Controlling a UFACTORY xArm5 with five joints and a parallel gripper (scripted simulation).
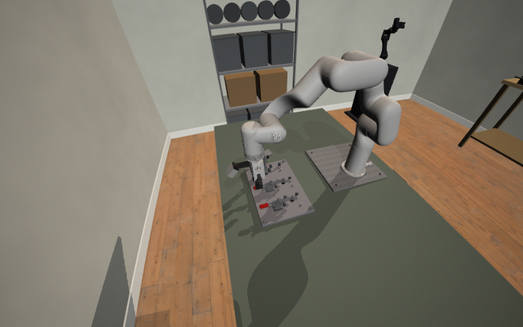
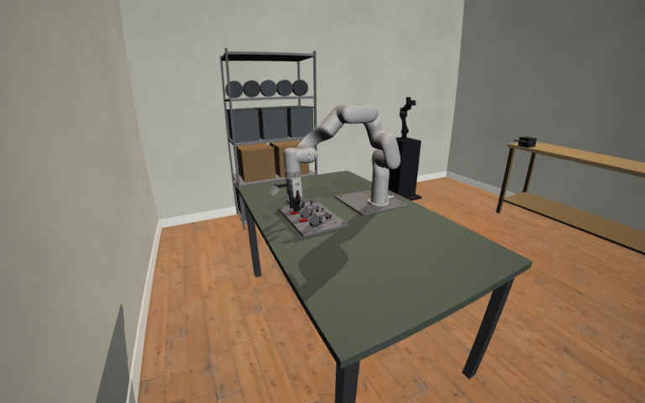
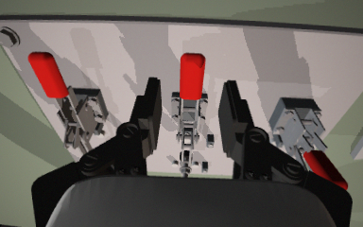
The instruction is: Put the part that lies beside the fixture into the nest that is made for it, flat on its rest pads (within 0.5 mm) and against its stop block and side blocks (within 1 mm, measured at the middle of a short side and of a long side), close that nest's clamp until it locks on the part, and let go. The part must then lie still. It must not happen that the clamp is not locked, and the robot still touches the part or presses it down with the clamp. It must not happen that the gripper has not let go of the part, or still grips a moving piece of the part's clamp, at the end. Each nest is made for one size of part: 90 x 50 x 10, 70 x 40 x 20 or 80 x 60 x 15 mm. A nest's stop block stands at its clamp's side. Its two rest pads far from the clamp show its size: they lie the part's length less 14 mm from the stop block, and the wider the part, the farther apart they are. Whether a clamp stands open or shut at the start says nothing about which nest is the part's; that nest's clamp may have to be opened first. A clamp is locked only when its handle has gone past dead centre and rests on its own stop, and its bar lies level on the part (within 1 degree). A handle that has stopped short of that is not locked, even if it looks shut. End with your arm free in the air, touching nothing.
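The table (image 1: pixel 366 250) (image 2: pixel 404 285) carries the plate (image 1: pixel 287 216) (image 2: pixel 325 229) (image 3: pixel 213 40), my landmark throughout. The arm (image 1: pixel 355 73) (image 2: pixel 357 113) reaches over it, and its gripper (image 1: pixel 259 182) (image 2: pixel 296 204) (image 3: pixel 191 95) is low over the plate's middle clamp (image 3: pixel 189 113). The part (image 1: pixel 267 153) (image 3: pixel 357 148) lies off the plate, beside its far end in the top view; only a sliver shows at the wrist view's right edge, so I cannot tell its size.

It looks a plain, stiff grey block, probably firm enough to pinch without crushing; its weight and slip cannot be judged. I would take it across its width, near the middle of the long sides, high enough for the fingers to miss the pads and blocks.

On the plate, the middle clamp's handle (image 1: pixel 255 187) (image 2: pixel 294 213) (image 3: pixel 192 76) stands in view between the fingers, which are about half wide with a gap on either side and hold nothing. It seems the next thing to take: grip the red sleeve, probably to swing that clamp open. It should feel rigid and follow an arc about its pivot, so a straight pull could slip off.

No brand or label is readable; the fine mark (image 1: pixel 277 136) (image 2: pixel 312 156) on the arm, above the plate, is too small to make out.
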